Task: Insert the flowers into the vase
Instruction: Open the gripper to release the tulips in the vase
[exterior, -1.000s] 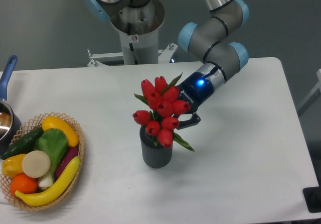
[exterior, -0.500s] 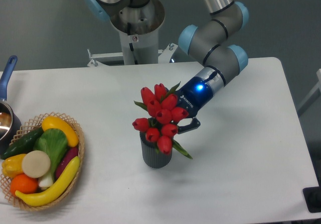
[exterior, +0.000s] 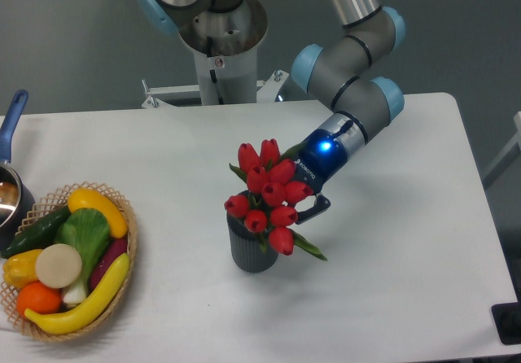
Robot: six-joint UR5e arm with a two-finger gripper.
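Observation:
The flowers are a bunch of red tulip buds with green leaves, leaning to the right over the mouth of the vase. The vase is dark grey and ribbed and stands upright on the white table, near the middle. The stems reach down into its mouth. My gripper comes in from the upper right, just behind and right of the buds. One dark finger shows beside the bunch. The buds hide the rest of the fingers, so the grip itself does not show.
A woven basket of toy fruit and vegetables sits at the left edge of the table. A pot with a blue handle is at the far left. The arm's base stands behind the table.
The gripper and the bunch have moved down and to the right. The buds now sit lower over the vase mouth and lean more to the right. The vase has not moved.

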